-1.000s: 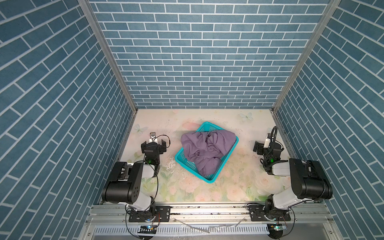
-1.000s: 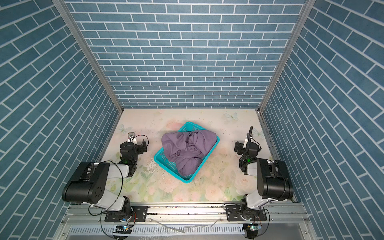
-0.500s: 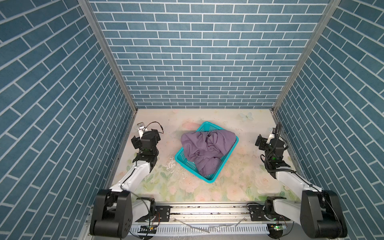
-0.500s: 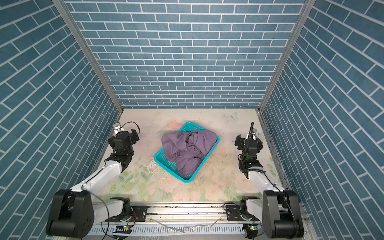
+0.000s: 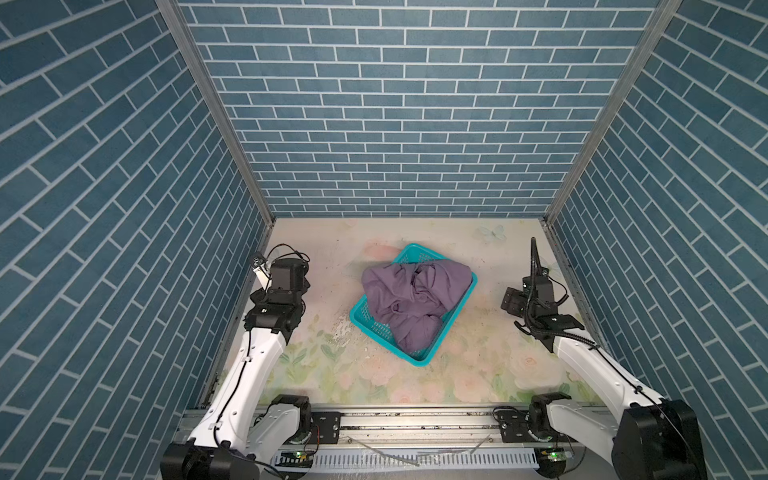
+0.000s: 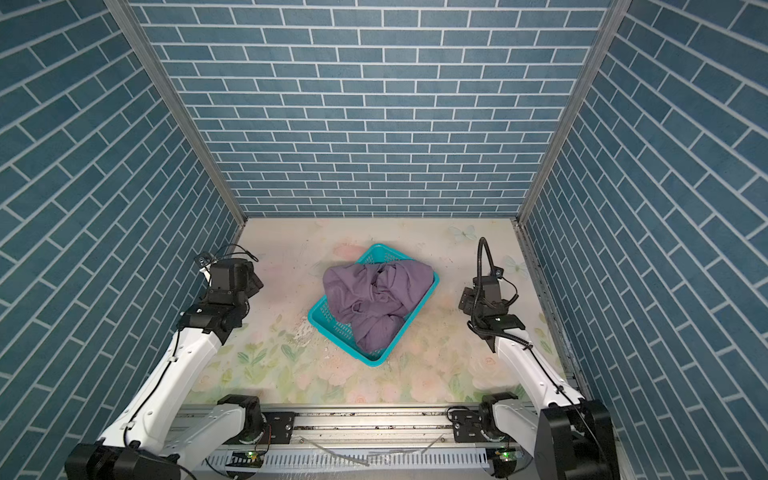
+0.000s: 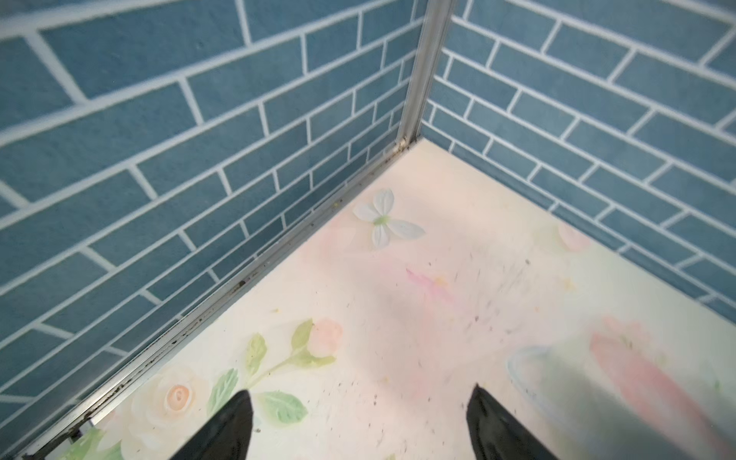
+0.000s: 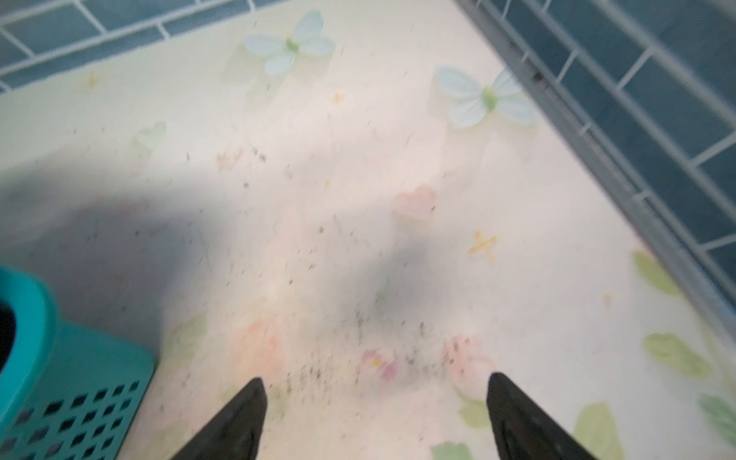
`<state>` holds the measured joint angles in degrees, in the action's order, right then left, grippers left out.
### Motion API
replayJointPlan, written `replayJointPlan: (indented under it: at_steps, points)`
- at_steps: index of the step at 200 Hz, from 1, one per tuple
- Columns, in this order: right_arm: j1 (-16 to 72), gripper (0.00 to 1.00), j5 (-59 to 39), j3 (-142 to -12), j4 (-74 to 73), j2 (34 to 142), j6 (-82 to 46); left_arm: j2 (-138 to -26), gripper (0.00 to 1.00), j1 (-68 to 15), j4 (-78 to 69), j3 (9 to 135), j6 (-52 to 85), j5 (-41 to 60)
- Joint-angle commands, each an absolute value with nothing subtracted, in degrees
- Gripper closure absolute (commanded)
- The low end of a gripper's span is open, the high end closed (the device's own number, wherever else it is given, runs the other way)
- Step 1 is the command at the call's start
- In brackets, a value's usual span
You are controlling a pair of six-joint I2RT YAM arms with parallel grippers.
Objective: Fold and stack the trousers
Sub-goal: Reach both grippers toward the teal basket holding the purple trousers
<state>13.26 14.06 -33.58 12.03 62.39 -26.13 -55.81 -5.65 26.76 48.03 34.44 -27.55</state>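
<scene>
The dusty-purple trousers (image 5: 415,297) (image 6: 374,297) lie crumpled in a heap in the teal mesh basket (image 5: 419,360) (image 6: 371,360) at the middle of the table, spilling over its rim. My left gripper (image 7: 360,390) (image 5: 302,284) hovers left of the basket, facing the far left corner, open, with only bare table between its fingers. My right gripper (image 8: 376,376) (image 5: 513,301) hovers right of the basket, open and empty too. The right wrist view catches one corner of the basket (image 8: 71,378). Neither gripper touches the cloth.
The floral table top (image 5: 490,257) is boxed in by blue brick walls (image 5: 399,124) at the back and on both sides, with metal rails along their base. A metal rail (image 5: 415,424) carrying both arm bases runs along the front edge.
Both arms have unfolded from their tucked pose near the front and now hold their grippers higher over the table, either side of the basket. Trousers and basket have not moved.
</scene>
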Motion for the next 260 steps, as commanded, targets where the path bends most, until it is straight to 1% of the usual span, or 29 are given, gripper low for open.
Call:
replayJointPlan:
  at_steps: [1,13,45,63,78,82,92,103,111,122,147,169,208,216,217,227,229,237,244,260]
  points:
    - [14.52,0.2,6.72,-34.06,14.94,63.33,-29.1,-53.88,0.29,-5.8,31.67,44.74,35.59,-14.92]
    - [14.75,0.22,5.09,-34.83,15.66,64.25,-28.62,-52.82,0.33,-5.87,31.48,42.77,35.49,-10.72]
    - [15.16,0.29,-0.94,-37.04,17.41,67.11,-28.26,-52.08,0.32,-5.93,29.17,38.24,33.65,-0.25]
    - [15.6,0.31,-4.31,-37.18,16.52,68.7,-28.86,-53.9,0.31,-6.39,27.49,37.26,33.41,2.59]
    - [16.0,0.33,-4.67,-37.4,15.45,69.54,-29.64,-56.2,0.32,-7.54,25.2,36.92,34.15,3.67]
    - [16.03,0.34,-6.24,-37.61,15.15,69.8,-29.9,-57.04,0.34,-7.98,24.44,36.86,34.59,4.15]
    - [16.36,0.35,-7.17,-38.32,14.89,70.3,-30.33,-59.15,0.45,-9.39,22.25,37.11,35.69,5.65]
    - [16.49,0.38,-8.39,-39.9,15.59,70.86,-30.74,-61.96,0.64,-11.61,20.66,38.04,36.92,7.19]
    - [16.54,0.39,-9.65,-41.4,16.5,71.38,-31.07,-64.18,0.7,-13.78,20.18,39.12,37.01,8.04]
    - [16.64,0.41,-11.82,-43.21,17.2,72.04,-31.4,-67.15,0.74,-17.64,20.71,41.36,37.03,7.31]
    - [16.6,0.42,-13.95,-47.31,19.77,72.69,-32.96,-72.96,0.74,-26.31,18.86,44.39,38.82,5.91]
    - [16.64,0.43,-10.05,-54.01,27.28,71.41,-31.25,-78.1,0.74,-31.55,16.07,47.68,40.79,5.93]
    - [16.44,0.39,-2.71,-63.36,38.13,68.79,-26.91,-90.18,0.74,-37.1,12.98,60.15,41.5,9.03]
    - [16.47,0.33,-2.05,-63.95,39.49,68.43,-26.57,-93.56,0.74,-38.52,12.44,63.58,41.5,9.71]
    - [16.44,0.31,-2.01,-63.91,39.71,68.32,-26.51,-93.8,0.74,-38.68,12.42,64.04,41.49,9.82]
    - [16.46,0.24,-2.36,-63.37,39.99,67.64,-26.19,-98.51,0.74,-40.41,12.23,68.66,41.5,10.8]
    - [16.44,0.2,-2.34,-63.06,39.98,67.31,-26.24,-99.47,0.74,-40.69,12.15,69.59,41.53,11.0]
    - [16.44,0.15,-2.16,-62.17,39.86,66.67,-26.7,-102.97,0.74,-41.99,12.06,73.62,41.67,12.01]
    - [16.44,0.12,-2.03,-61.2,39.74,66.13,-27.11,-105.89,0.74,-42.86,11.72,76.81,41.96,13.18]
    - [16.44,0.08,-2.11,-59.89,40.01,65.79,-27.25,-111.34,0.75,-44.47,11.21,83.11,42.4,16.21]
